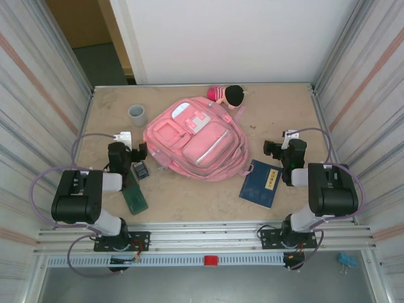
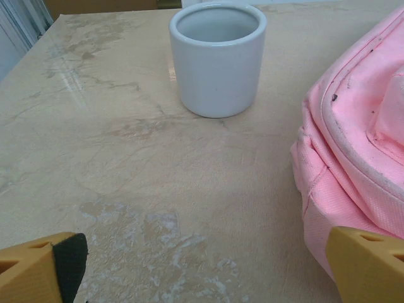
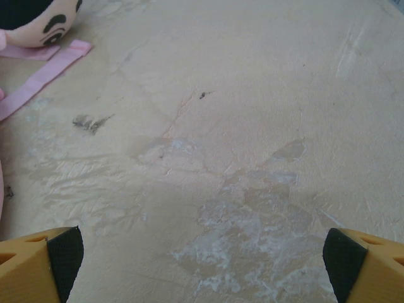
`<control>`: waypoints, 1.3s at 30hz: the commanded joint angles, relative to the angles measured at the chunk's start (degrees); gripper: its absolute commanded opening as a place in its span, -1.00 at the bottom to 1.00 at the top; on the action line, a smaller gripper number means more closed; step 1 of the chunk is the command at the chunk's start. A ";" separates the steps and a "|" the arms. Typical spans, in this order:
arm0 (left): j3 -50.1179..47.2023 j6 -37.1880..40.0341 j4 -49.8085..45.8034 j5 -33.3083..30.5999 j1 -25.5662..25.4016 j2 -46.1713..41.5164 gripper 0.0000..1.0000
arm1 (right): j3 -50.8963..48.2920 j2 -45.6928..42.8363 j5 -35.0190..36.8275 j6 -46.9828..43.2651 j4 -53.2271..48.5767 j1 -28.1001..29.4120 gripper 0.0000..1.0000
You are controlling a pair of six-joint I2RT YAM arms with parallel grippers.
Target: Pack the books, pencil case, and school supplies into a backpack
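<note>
We see the backpack (image 1: 196, 142) at center and the book (image 1: 260, 184) at lower right; our left gripper (image 2: 214, 268) and right gripper (image 3: 202, 259) gape wide, empty.

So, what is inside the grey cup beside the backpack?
Inside the cup, the upper wall is bare and nothing sticks out above the rim. Its near wall hides the bottom, so a small thing lying there cannot be ruled out.

Left end effector (image 2: 208, 259), right end effector (image 3: 203, 252): jaws wide apart, empty.
</note>
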 commanded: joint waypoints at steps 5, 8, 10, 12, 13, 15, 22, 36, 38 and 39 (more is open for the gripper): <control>1.14 0.53 0.32 -0.21 -0.39 -0.17 0.97 | 0.74 -0.38 -0.06 0.47 1.17 0.04 0.97; 1.11 0.50 0.31 -0.17 -0.39 -0.21 0.97 | 0.67 -0.42 -0.02 0.39 1.18 0.06 0.97; 1.14 0.49 0.32 -0.16 -0.39 -0.19 0.98 | 0.72 -0.39 -0.14 0.40 1.17 0.03 0.97; 1.14 0.49 0.26 -0.17 -0.39 -0.20 0.97 | 0.70 -0.42 -0.15 0.45 1.17 0.06 0.97; 1.19 0.54 0.22 -0.17 -0.39 -0.21 0.98 | 0.68 -0.42 -0.12 0.49 1.17 0.06 0.97; 1.22 0.52 0.18 -0.24 -0.39 -0.20 0.97 | 0.73 -0.40 -0.18 0.52 1.22 0.04 0.97; 1.22 0.49 0.22 -0.21 -0.39 -0.19 0.98 | 0.74 -0.42 -0.20 0.49 1.18 -0.04 0.97; 13.74 -7.27 -34.91 -6.51 -6.33 -18.58 0.85 | 16.43 -13.99 -2.52 2.55 -34.17 0.19 0.97; 17.00 -14.22 -42.12 -3.05 -7.25 -21.90 0.77 | 26.13 -15.98 -4.08 3.43 -47.02 1.52 0.97; 18.32 -17.26 -44.64 0.41 -7.73 -23.48 0.71 | 31.21 -16.12 -3.37 3.76 -53.72 2.79 0.97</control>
